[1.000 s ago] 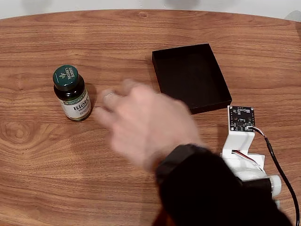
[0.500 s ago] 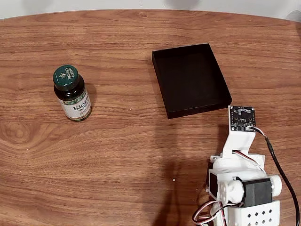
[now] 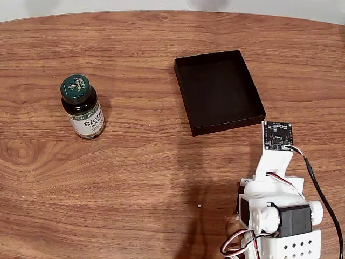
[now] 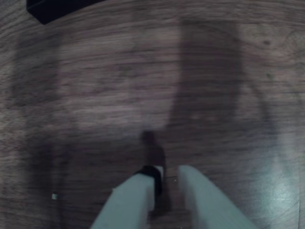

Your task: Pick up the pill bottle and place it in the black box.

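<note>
Since the pill bottle (image 3: pixel 82 107) stands upright far off to the left of the pincer (image 4: pixel 167 179) in the fixed view, a long reach could tip it. The black box (image 3: pixel 219 90) sits nearer, just ahead. Pincer's nearly closed, empty, low over the tabletop (image 3: pixel 140 178).

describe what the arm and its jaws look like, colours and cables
In the fixed view the arm is white plastic with black servo blocks, a perforated white base plate, a small black circuit board on top and a black cable plus thin red wires. In the wrist view the gripper has pale jaws, one with a black tip.
</note>
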Robot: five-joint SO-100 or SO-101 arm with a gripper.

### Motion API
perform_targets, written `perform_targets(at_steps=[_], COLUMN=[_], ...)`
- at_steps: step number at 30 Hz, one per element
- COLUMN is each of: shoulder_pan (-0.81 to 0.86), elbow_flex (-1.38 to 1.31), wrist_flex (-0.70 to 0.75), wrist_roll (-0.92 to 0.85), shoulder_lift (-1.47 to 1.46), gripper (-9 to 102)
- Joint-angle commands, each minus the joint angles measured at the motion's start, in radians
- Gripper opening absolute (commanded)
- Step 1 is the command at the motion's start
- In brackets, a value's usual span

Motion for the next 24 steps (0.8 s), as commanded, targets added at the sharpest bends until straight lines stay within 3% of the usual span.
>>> perform_targets(at_steps=[1, 19, 24], shoulder_pan=[-0.002, -0.006, -0.038], elbow_flex=[-0.012, -0.012, -0.012], wrist_flex=[0.15, 0.15, 0.152], wrist_roll=[-0.044, -0.054, -0.012], shoulder_lift=[-0.009, -0.009, -0.009], gripper=[0, 0, 15])
